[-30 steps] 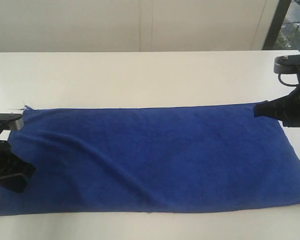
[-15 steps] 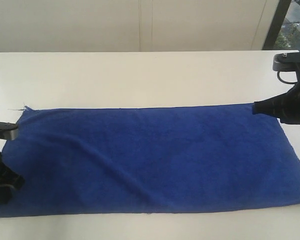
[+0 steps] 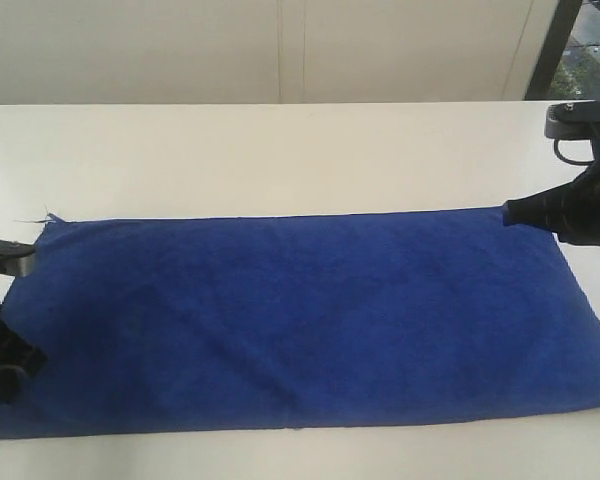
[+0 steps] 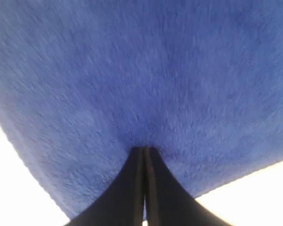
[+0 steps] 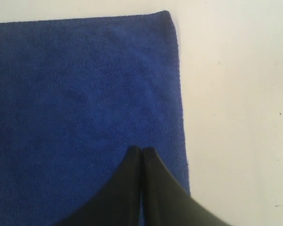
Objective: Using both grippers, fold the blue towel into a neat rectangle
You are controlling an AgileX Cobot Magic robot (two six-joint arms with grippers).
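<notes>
We see a white table (image 3: pixel 280 150) filling most of the ext. view, w/ the blue towel (image 3: pixel 310 310) spread flat on it, long side running left to right and only shallow wrinkles toward its left half. That view gives the whole cloth; neither wrist cam does. The right gripper (image 3: pixel 510 212) sits at the towel's far edge near the right-hand corner, arm coming in from the right. Its wrist cam shows what the ext. view can't: the right gripper (image 5: pixel 141 149) has jaws pressed together, no gap, tips over the cloth just inside one edge, w/ bare table beside it and a towel corner beyond. The left gripper (image 3: pixel 20 362) is half cut off at the left border, by the towel's near-left end. Up close, the left gripper (image 4: pixel 145 149) is also fully closed, tips right against the pile. We can't tell whether any cloth is pinched between them. Smallest: loose threads (image 3: pixel 40 215) stick out at the far-left corner, seen in the ext. view only.
</notes>
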